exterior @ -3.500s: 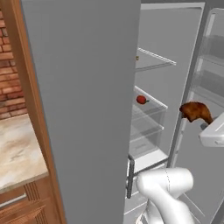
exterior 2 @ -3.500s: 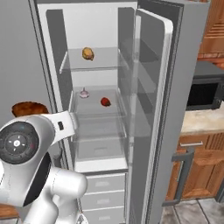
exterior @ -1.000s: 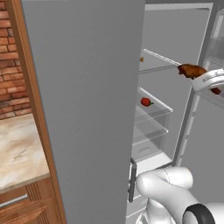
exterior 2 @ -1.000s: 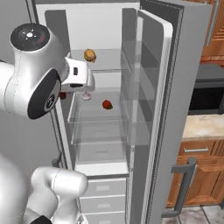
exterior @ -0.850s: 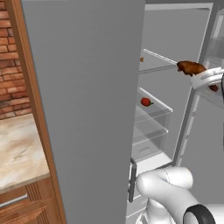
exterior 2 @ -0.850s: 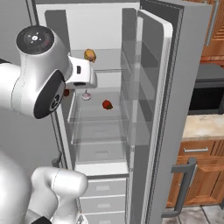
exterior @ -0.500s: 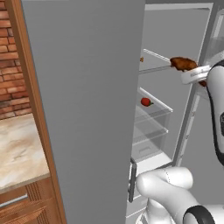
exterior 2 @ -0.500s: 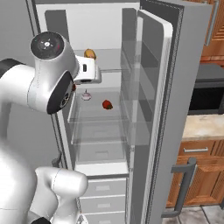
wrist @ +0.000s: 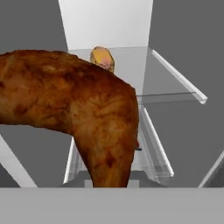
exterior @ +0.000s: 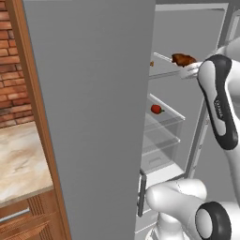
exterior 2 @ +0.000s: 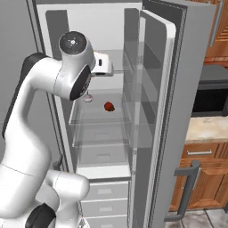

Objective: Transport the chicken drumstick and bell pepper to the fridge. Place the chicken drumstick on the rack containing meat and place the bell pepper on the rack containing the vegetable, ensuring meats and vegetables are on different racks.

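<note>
While the robot's two-finger gripper [exterior: 187, 70] is closed tight on the shiny brown chicken drumstick [exterior: 183, 59], holding it by the thin grey top fridge shelf [wrist: 175, 78], the putting-away step is on; next, I think, it must reach in beside the small yellow-brown food [wrist: 102, 58] and let go.

You are looking past the fridge [exterior: 93, 117], whose broad grey side is taking up the middle. At two o'clock the arm [exterior: 220, 108] is reaching up into the open compartment, and its gripper [exterior: 190, 70] is closed on the chicken drumstick [exterior: 183, 59], which is hanging just over the front rim of the upper rack [exterior: 164, 65]. Toward three o'clock, a small red item [exterior: 156, 109] is sitting on the rack below. At nine o'clock a brick wall [exterior: 16, 79] is showing above a marbled counter [exterior: 21, 168].
</note>
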Robot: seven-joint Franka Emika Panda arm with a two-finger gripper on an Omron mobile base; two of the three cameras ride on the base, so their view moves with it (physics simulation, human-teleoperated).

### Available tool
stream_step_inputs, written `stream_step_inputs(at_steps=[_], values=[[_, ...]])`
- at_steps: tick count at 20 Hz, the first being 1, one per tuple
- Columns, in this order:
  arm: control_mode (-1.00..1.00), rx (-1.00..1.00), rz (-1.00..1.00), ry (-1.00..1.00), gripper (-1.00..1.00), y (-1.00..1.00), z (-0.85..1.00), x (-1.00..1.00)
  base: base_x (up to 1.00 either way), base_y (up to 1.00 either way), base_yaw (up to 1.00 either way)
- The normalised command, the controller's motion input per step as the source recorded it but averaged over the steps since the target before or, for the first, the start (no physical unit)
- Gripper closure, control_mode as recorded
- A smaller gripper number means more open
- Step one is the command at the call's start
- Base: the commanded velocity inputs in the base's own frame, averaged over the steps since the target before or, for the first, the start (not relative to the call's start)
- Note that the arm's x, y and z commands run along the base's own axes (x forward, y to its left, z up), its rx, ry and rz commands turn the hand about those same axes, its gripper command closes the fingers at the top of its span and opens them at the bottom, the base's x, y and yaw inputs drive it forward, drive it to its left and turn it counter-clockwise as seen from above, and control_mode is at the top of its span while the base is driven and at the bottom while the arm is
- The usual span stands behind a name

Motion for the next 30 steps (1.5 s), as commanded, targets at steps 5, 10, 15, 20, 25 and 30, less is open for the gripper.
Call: stream_step_inputs(at_steps=[5,10,15,20,25,30], values=[[-1.0,0.02,0.0,0.0,1.0,-0.07,-0.08,1.0,0.0,0.0,0.0],[-1.0,0.01,0.0,0.01,1.0,-0.03,-0.12,0.96,0.0,0.0,0.0],[-1.0,0.02,0.0,0.01,1.0,-0.14,-0.23,0.8,0.0,0.0,0.0],[-1.0,0.0,-0.08,0.0,1.0,0.0,-0.1,0.72,0.0,0.0,0.0],[-1.0,0.04,-0.05,0.05,1.0,0.0,-0.13,0.58,0.0,0.0,0.0],[-1.0,0.17,0.01,0.21,1.0,-0.04,-0.1,0.34,0.0,0.0,0.0]])
